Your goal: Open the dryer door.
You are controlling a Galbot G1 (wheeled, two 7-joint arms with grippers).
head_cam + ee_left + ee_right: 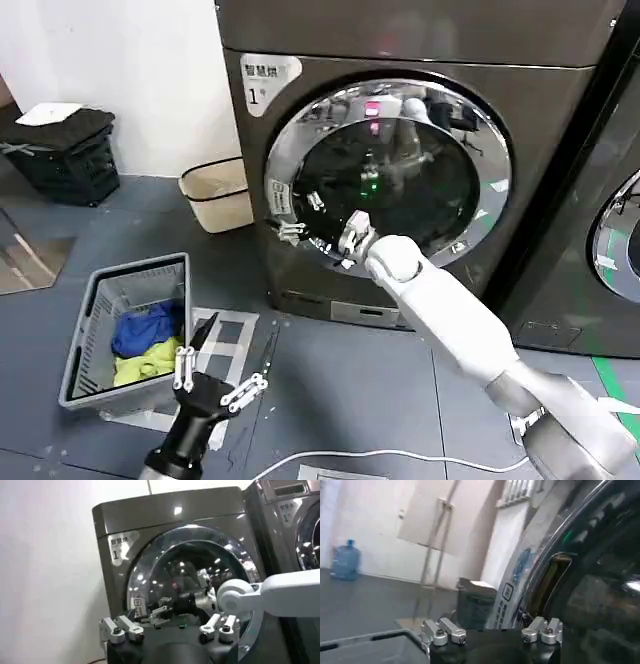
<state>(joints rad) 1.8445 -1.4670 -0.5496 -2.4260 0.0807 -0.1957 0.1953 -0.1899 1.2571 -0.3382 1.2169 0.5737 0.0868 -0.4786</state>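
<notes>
A: Door status?

B: The dryer door [400, 180], chrome ring around dark glass, sits in the front of the machine with the "1" sticker [258, 95]. It looks flush with the cabinet, though glare on the ring makes that hard to confirm.

A: Right gripper?

B: The right gripper [315, 232] is at the ring's left edge, fingers spread apart, holding nothing. In its wrist view the dark recess in the rim shows just beyond the fingers [542, 630].

A: And the left?

B: The left gripper [212, 378] is held high above the floor, pointing at the dryer, fingers wide, beside the grey laundry basket [90, 345] with blue and yellow cloth [150, 345].
</notes>
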